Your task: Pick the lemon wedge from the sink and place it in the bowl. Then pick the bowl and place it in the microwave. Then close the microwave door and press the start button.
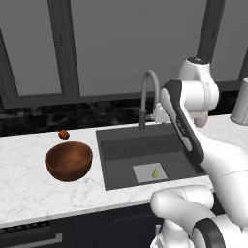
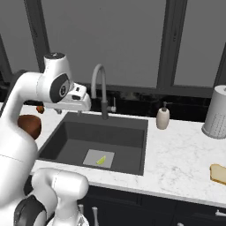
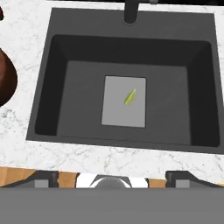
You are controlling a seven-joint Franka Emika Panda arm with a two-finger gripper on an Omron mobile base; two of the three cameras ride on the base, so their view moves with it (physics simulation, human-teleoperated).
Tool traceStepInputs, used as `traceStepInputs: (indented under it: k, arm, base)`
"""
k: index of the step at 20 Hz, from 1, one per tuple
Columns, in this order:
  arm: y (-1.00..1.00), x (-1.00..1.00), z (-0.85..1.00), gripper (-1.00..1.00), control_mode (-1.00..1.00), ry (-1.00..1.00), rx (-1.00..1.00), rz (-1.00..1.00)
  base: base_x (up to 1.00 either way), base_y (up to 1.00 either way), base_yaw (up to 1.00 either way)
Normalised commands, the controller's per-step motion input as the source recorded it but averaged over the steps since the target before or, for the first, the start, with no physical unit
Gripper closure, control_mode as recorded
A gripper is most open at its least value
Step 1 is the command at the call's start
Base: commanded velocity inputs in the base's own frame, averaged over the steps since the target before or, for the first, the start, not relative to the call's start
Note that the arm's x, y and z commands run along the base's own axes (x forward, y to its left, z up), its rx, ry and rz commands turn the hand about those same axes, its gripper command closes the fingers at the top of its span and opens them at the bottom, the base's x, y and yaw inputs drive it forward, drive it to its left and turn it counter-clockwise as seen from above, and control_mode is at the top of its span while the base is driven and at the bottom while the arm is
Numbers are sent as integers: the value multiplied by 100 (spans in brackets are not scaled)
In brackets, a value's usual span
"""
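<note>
The lemon wedge point(image 3: 130, 97), tiny and yellow-green, lies on the light grey square on the floor of the dark sink point(image 3: 83, 87). It also shows in both base views as the wedge point(image 1: 155, 172) point(image 2: 101, 160). The reddish-brown bowl point(image 1: 69, 161) stands upright on the white counter left of the sink, with nothing in it. My gripper point(image 3: 113, 179) hangs high above the sink, pointing down, its fingertips point(image 3: 43, 179) wide apart and open with nothing between them. In the right base view the gripper point(image 2: 69, 110) is over the sink's back left corner. The microwave and its door are out of view.
A curved grey faucet point(image 1: 149, 92) rises behind the sink. A small red-orange round object point(image 1: 63, 133) sits behind the bowl. Right of the sink stand a soap dispenser point(image 2: 163, 117) and a grey canister point(image 2: 217, 112); a bread slice point(image 2: 218, 173) lies near the counter's edge.
</note>
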Motion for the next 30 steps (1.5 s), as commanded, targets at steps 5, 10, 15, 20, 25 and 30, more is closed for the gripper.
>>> traceStepInputs:
  k: [5,10,15,20,25,30]
  arm:
    - [-15,-19,-39,-100,-100,2,0,0]
    - [-18,0,-36,-100,-100,3,0,0]
    - [-9,0,-20,-100,-100,0,0,0]
    - [0,3,-45,-100,-100,0,0,0]
    - [-4,3,-68,-100,-100,0,0,0]
    - [-21,8,-55,-100,-100,0,0,0]
  base:
    - [0,0,0]
    - [0,0,0]
    - [0,0,0]
    - [0,0,0]
    - [0,0,0]
    - [0,0,0]
